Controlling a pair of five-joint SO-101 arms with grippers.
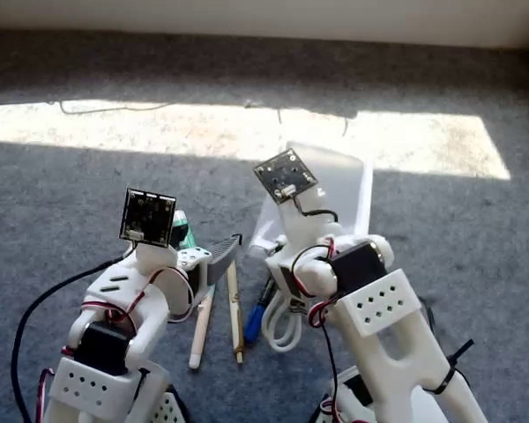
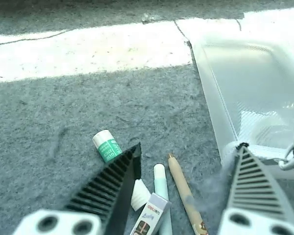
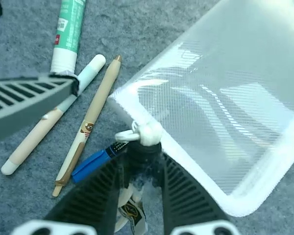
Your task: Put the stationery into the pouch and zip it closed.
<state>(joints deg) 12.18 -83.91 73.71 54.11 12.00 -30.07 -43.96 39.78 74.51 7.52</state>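
Note:
The translucent pouch [image 3: 225,98] lies flat on the grey carpet, seen as well at pouch [image 1: 335,189] and pouch [image 2: 250,88]. My right gripper [image 3: 142,157] is shut on its near corner, just below the white zipper pull [image 3: 146,132]. Beside that corner lie a blue pen [image 3: 95,164], a tan pen [image 3: 90,122], a pale mint-capped pen [image 3: 49,122] and a green glue stick [image 3: 68,29]. My left gripper [image 2: 190,149] hangs open above the pens, with the glue stick [image 2: 107,145] beside one finger and a white eraser [image 2: 139,193] under it.
A white cord loop [image 1: 282,330] lies beside the right arm's base. A sunlit strip of floor [image 1: 159,132] runs behind the pouch. Grey carpet [image 2: 63,107] stretches to the left of the stationery.

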